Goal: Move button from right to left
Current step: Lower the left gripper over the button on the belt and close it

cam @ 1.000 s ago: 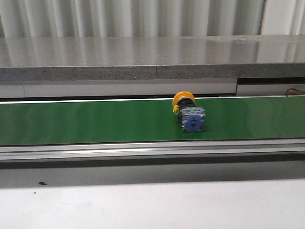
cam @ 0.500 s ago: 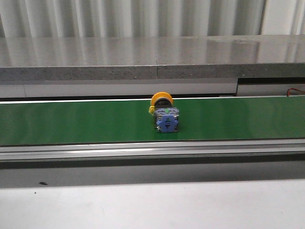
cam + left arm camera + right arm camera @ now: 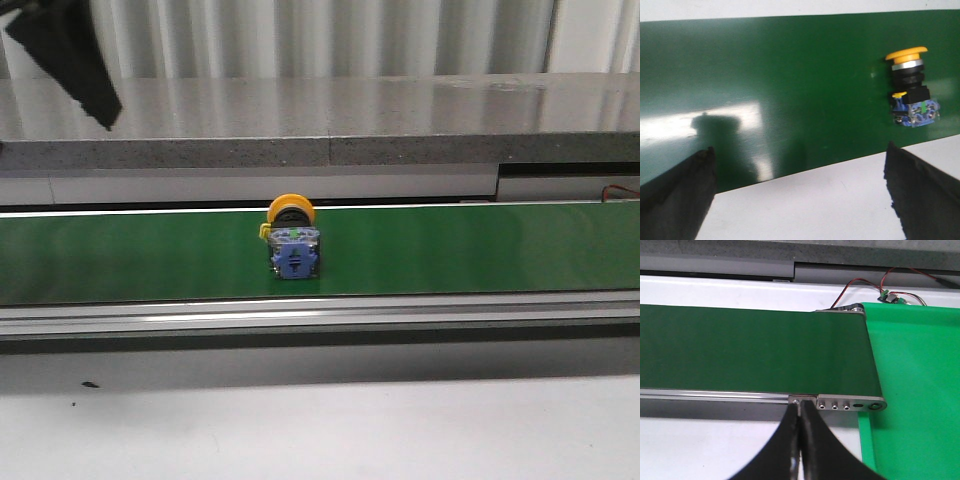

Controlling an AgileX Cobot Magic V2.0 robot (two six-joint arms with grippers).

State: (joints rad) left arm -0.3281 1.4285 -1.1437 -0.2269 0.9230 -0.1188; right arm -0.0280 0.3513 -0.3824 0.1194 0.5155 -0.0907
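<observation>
Button (image 3: 291, 240): lying on its side on the green belt (image 3: 120, 255) (yellow head toward the far edge), left of the belt's middle.
Left gripper (image 3: 800, 192): fingers spread wide, grasping nothing, above the belt.
Right gripper (image 3: 800, 440): fingers pressed together, empty.

- You see the button (image 3: 292, 240) with a yellow head, black collar and blue-grey block bearing a green mark.
- Your belt (image 3: 150, 255) is plain dark green.
- The tray (image 3: 915, 390) is bright green.
- Your gripper fingers (image 3: 675, 200) are black.
</observation>
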